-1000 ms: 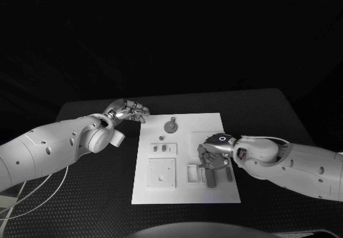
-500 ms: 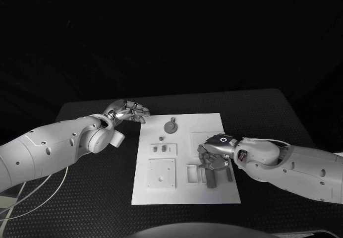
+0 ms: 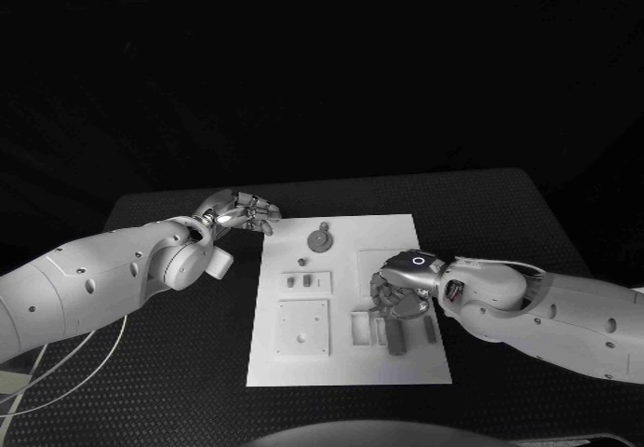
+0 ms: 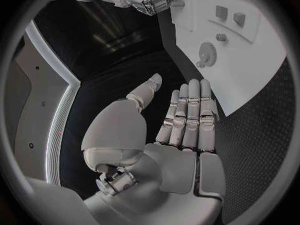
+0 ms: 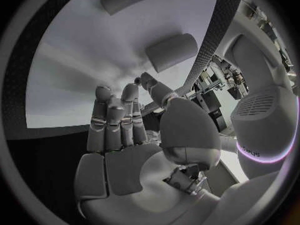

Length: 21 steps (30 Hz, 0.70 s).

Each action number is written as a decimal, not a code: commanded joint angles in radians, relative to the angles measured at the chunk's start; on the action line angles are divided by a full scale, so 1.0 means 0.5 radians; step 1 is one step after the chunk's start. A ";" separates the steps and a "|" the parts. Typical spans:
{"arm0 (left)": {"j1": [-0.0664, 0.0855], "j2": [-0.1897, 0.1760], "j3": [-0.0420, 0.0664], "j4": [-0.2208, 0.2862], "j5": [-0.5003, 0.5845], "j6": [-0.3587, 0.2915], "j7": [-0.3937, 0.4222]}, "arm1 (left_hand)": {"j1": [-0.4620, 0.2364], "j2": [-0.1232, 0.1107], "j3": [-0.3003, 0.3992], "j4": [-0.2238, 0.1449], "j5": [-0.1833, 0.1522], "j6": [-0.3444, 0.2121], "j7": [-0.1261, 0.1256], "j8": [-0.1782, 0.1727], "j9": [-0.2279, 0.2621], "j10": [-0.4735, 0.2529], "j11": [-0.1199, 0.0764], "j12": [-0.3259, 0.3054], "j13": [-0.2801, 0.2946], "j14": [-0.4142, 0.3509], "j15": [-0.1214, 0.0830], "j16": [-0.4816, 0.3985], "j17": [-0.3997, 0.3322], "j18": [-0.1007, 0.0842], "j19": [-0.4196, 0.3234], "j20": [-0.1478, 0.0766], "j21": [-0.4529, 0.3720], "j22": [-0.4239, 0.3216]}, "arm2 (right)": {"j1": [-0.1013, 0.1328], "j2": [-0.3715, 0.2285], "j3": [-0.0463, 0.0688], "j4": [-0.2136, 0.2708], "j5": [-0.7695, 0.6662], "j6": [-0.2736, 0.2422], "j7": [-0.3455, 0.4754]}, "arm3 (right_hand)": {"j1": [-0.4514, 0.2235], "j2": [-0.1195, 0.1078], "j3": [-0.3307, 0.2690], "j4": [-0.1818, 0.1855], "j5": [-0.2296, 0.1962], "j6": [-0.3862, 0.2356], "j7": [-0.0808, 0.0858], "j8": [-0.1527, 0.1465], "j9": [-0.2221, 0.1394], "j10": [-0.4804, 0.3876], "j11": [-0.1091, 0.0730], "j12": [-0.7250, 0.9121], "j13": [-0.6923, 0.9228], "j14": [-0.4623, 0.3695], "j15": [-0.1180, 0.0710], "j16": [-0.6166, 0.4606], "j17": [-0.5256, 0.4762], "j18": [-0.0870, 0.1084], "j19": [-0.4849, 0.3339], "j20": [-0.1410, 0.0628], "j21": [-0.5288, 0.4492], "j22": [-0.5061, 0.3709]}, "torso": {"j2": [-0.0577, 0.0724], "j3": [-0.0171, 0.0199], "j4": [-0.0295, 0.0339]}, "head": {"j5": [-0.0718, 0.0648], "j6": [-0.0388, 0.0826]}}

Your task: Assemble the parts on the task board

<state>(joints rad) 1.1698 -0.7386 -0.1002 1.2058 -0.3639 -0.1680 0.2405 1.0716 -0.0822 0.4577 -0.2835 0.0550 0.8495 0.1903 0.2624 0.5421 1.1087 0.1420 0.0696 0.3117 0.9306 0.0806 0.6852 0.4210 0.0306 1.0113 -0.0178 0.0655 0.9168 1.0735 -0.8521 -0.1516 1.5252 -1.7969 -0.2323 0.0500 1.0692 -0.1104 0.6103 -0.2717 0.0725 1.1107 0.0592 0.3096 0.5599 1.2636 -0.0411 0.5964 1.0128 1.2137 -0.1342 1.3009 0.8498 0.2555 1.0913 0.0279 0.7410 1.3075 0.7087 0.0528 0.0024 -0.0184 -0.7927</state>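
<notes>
Right hand (image 3: 403, 289), fingers curled down, holds a small part at its fingertips, beside the dark elongated part (image 3: 396, 335) on the task board (image 3: 342, 363); left hand (image 3: 242, 212) open, farther off.

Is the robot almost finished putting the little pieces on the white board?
Probably not. Nothing looks clearly finished: a round part and a long dark part lie on the task board. The right hand reaches down by the long part; it holds a small part at its fingertips. The left hand waits open off the board's far corner, holding nothing. Most assembling seems left.
</notes>
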 commanded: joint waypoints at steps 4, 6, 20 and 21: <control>0.002 0.003 0.001 0.009 0.001 0.067 -0.026 | -0.032 0.006 -0.014 0.002 0.001 -0.018 -0.005 0.011 -0.005 -0.004 -0.004 0.005 -0.002 0.011 0.002 -0.015 0.010 0.017 -0.006 0.003 0.006 -0.005 | 0.018 -0.007 0.026 0.026 0.055 -0.042 0.004 | 0.002 0.024 0.001 -0.007 0.008 0.017 0.009 0.005 0.002 0.014 -0.003 -0.005 -0.003 -0.001 -0.013 0.008 -0.002 0.012 0.009 0.001 0.007 0.038 | 0.000 0.0012 0.001 | 0.000 0.003; 0.002 0.003 0.001 0.010 -0.009 0.084 -0.035 | -0.037 0.006 -0.016 0.004 0.001 -0.020 -0.004 0.011 -0.007 0.000 -0.007 0.007 -0.002 0.015 0.001 -0.017 0.014 0.018 -0.004 0.002 0.007 -0.006 | 0.034 -0.008 0.028 0.036 0.078 -0.047 0.003 | 0.001 0.024 0.001 -0.008 0.008 0.017 0.009 0.005 0.002 0.014 -0.002 -0.005 -0.003 -0.001 -0.013 0.008 -0.002 0.013 0.010 0.001 0.008 0.038 | 0.000 0.0008 0.001 | 0.000 0.007; 0.002 0.006 0.000 0.086 -0.277 0.441 -0.299 | -0.372 0.058 -0.084 0.225 -0.005 0.010 -0.024 0.044 -0.021 0.075 -0.040 0.025 0.006 0.077 -0.027 -0.043 0.090 0.024 0.043 -0.023 0.013 -0.034 | 0.102 -0.003 0.102 0.118 0.182 -0.055 -0.001 | 0.000 0.027 0.001 -0.011 0.008 0.016 0.009 0.005 0.003 0.015 -0.002 -0.006 -0.003 -0.001 -0.014 0.009 -0.002 0.013 0.011 0.001 0.008 0.038 | 0.001 0.0001 0.000 | 0.005 0.044; 0.002 0.008 0.000 0.100 -0.306 0.485 -0.328 | -0.409 0.066 -0.092 0.253 -0.006 0.012 -0.025 0.046 -0.022 0.080 -0.042 0.027 0.008 0.082 -0.029 -0.044 0.096 0.024 0.045 -0.025 0.013 -0.036 | 0.107 0.000 0.109 0.122 0.186 -0.053 -0.002 | 0.000 0.027 0.001 -0.012 0.008 0.015 0.009 0.004 0.002 0.015 -0.002 -0.006 -0.004 -0.002 -0.014 0.009 -0.002 0.013 0.011 0.001 0.008 0.038 | 0.001 -0.0008 0.000 | 0.006 0.054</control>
<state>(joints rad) 1.1698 -0.7381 -0.1003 1.2473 -0.4453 -0.0401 0.1458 0.8687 -0.0515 0.4117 -0.1581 0.0550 0.8523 0.1815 0.2819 0.5318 1.1439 0.1194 0.0785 0.3146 0.9668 0.0659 0.6683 0.4686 0.0222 1.0259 -0.0323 0.0655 0.8991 1.1264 -0.8534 -0.0971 1.5829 -1.7267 -0.2532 0.0491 1.0719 -0.1078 0.6100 -0.2719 0.0725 1.1118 0.0607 0.3090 0.5595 1.2636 -0.0411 0.5963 1.0119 1.2127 -0.1347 1.3009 0.8497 0.2555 1.0913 0.0280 0.7409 1.3075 0.7087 0.0527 0.0027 -0.0159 -0.7723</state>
